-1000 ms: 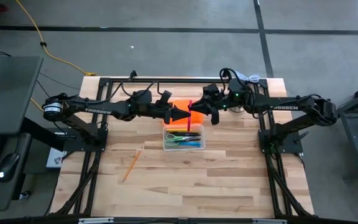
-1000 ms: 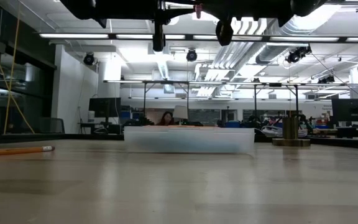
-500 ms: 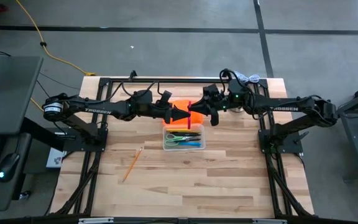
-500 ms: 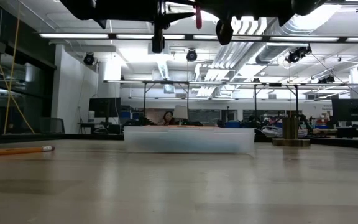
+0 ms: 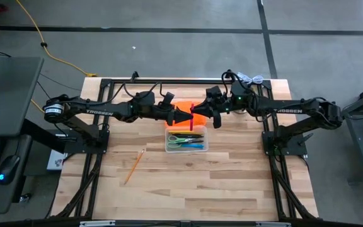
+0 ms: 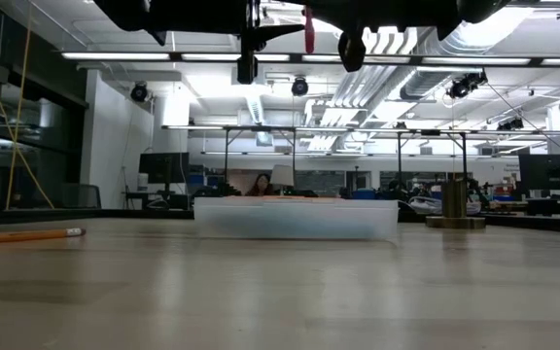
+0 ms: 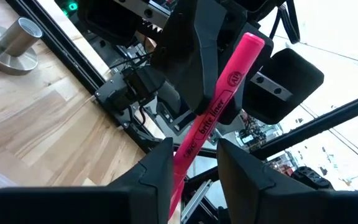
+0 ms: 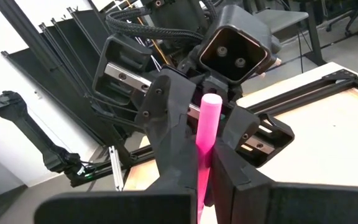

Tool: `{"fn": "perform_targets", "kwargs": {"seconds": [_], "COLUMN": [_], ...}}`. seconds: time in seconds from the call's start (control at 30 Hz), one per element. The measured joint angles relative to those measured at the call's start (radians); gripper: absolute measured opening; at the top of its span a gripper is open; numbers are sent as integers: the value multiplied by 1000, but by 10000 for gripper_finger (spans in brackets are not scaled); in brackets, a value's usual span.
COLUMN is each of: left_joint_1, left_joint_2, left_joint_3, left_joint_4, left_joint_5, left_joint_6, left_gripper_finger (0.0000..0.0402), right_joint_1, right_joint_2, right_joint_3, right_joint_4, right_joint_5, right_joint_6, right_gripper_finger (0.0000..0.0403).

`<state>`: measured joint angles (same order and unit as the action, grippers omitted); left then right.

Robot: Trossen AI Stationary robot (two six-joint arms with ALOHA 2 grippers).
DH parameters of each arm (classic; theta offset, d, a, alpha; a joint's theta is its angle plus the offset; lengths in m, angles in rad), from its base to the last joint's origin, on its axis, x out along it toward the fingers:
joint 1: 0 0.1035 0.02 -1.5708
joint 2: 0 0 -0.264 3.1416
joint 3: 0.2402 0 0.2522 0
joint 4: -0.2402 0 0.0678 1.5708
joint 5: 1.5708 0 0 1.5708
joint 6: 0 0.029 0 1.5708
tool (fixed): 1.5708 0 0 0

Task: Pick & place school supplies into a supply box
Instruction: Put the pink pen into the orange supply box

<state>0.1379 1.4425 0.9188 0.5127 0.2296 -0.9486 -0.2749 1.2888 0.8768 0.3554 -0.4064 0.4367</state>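
Note:
A pink highlighter hangs in the air between my two grippers, over the orange lid of the supply box. The clear box rests flat on the table and holds several pens. My right gripper is shut on the highlighter. My left gripper is open, one finger on either side of the highlighter's lower part with a gap on only one side. A wooden-yellow pencil lies on the table, left of the box. My right gripper pinches the highlighter's barrel between its two fingers, which come level from the table's right side and lie across it. The highlighter stands steeply tilted, one end above the fingers, and is lifted clear of box and table.
A silver bell-shaped object stands on the table near the far right. The black frame rail runs along the far edge. Bare wood lies toward the near edge. A person sits in the room far behind the table.
Both arms have kept their place above the box. In the low view my left gripper's fingers have spread apart, letting go of the highlighter, and more of its pink end now shows below the grippers. My right gripper keeps hold of it.

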Motion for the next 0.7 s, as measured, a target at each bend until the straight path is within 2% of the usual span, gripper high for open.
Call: {"fn": "perform_targets", "kwargs": {"seconds": [0.23, 0.7], "left_joint_1": [8, 145], "left_joint_2": [0, -2], "left_joint_3": [0, 1], "left_joint_4": [-1, -100], "left_joint_5": [4, 196], "left_joint_6": [34, 35], "left_gripper_finger": [169, 213], "right_joint_1": [0, -1], "right_joint_2": [0, -3], "right_joint_3": [0, -1], "right_joint_4": [-2, -27], "right_joint_5": [8, 14], "right_joint_6": [-1, 4], "right_gripper_finger": [0, 0]}}
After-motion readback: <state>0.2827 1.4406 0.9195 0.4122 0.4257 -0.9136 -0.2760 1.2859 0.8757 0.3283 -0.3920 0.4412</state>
